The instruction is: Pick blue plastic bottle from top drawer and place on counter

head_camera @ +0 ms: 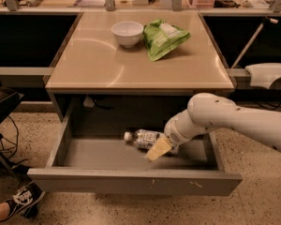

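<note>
Item: blue plastic bottle (143, 137), lying on its side in the open top drawer (131, 182), cap pointing left. Hand (158, 148) was low at its right end, probably for grasping; grip state could not be told. Tabletop (131, 67) above held bowl (127, 33) and green bag (163, 39).

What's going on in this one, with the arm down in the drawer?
The robot's arm reaches from the right into the open top drawer. Its gripper is down at the blue plastic bottle, which lies on its side on the drawer floor with its cap pointing left. The bottle has not been lifted out yet. On the counter above sit a white bowl and a green snack bag.
</note>
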`<state>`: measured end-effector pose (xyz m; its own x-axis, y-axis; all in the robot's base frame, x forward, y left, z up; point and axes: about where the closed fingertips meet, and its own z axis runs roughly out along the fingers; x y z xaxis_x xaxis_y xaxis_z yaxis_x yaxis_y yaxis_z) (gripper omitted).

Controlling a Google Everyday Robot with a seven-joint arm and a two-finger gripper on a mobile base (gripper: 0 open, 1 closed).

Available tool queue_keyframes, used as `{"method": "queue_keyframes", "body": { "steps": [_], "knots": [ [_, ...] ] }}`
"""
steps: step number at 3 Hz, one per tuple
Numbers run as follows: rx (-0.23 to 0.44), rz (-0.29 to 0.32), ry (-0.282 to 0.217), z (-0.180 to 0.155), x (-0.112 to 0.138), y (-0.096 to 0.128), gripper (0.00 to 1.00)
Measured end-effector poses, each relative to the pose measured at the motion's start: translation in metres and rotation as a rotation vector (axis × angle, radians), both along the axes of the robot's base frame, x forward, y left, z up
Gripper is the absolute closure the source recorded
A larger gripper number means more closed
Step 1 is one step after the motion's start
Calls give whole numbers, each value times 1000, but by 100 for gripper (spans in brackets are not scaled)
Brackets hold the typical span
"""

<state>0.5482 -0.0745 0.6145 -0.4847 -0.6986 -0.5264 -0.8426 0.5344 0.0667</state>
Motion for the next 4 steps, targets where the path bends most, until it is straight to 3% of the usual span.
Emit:
{"method": "queue_keyframes", "body": {
  "steps": [1, 4],
  "knots": [
    [0, 0, 0, 0, 0, 0, 19],
    [-3, 5, -4, 3, -1, 0, 89]
  ]
}}
